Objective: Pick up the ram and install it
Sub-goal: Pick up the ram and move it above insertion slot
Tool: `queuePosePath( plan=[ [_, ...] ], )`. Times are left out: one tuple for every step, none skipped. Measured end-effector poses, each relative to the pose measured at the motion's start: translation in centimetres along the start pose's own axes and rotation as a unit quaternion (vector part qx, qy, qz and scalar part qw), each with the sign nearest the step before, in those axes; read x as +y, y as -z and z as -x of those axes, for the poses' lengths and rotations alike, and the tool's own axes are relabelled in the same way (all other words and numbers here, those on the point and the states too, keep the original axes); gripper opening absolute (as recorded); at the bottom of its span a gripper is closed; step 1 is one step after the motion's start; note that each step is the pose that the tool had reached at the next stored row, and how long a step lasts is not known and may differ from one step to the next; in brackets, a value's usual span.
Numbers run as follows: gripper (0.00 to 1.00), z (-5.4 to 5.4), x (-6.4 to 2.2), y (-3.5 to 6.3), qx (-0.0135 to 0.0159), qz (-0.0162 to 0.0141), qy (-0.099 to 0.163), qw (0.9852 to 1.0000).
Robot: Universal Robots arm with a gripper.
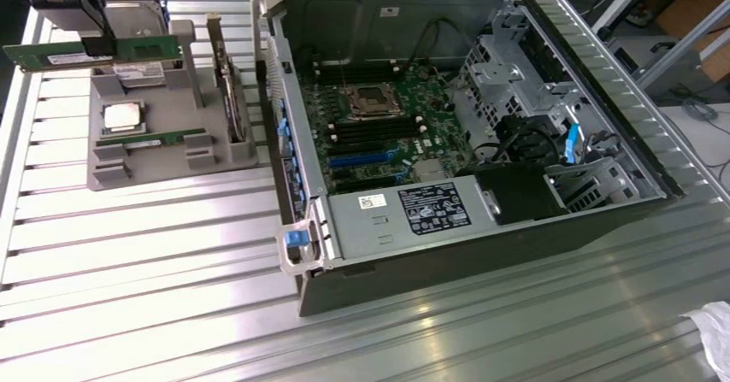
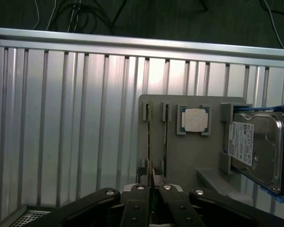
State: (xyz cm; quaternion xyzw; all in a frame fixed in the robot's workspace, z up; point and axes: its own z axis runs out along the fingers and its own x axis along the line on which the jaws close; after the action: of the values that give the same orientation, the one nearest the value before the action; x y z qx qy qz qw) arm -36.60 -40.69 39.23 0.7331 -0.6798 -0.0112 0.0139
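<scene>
My gripper (image 1: 97,44) is shut on the ram (image 1: 126,50), a long green stick held level above the grey parts holder (image 1: 160,164) at the exterior view's upper left. In the wrist view the fingers (image 2: 138,198) pinch the ram (image 2: 150,142), seen edge-on between them. A second, similar green stick (image 1: 149,138) lies in a slot of the holder. The open computer case (image 1: 456,254) sits to the exterior view's right. Its motherboard (image 1: 377,155) shows dark memory slots (image 1: 371,132) beside the CPU socket.
The holder also carries a square silver CPU chip (image 2: 195,119), a silver hard drive (image 2: 255,149) and a dark part standing upright (image 1: 232,87) at its edge. A ribbed metal table (image 1: 149,279) lies under everything. The case's wall (image 1: 273,74) rises between holder and motherboard.
</scene>
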Motion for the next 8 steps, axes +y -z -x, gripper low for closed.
queuePosePath(
  plan=[
    [0.13, 0.00, 0.00, 0.09, 0.0000, 0.0000, 0.000, 1.0000],
    [0.13, 0.00, 0.01, 0.16, 0.0000, 0.0000, 0.000, 1.0000],
    [0.13, 0.00, 0.01, 0.25, 0.0000, 0.0000, 0.000, 1.0000],
    [0.13, 0.00, 0.01, 0.34, 0.0000, 0.0000, 0.000, 1.0000],
    [0.13, 0.00, 0.02, 0.51, 0.0000, 0.0000, 0.000, 1.0000],
    [0.13, 0.00, 0.02, 0.62, 0.0000, 0.0000, 0.000, 1.0000],
    [0.13, 0.00, 0.03, 0.78, 0.0000, 0.0000, 0.000, 1.0000],
    [0.13, 0.00, 0.03, 0.92, 0.0000, 0.0000, 0.000, 1.0000]
  ],
)
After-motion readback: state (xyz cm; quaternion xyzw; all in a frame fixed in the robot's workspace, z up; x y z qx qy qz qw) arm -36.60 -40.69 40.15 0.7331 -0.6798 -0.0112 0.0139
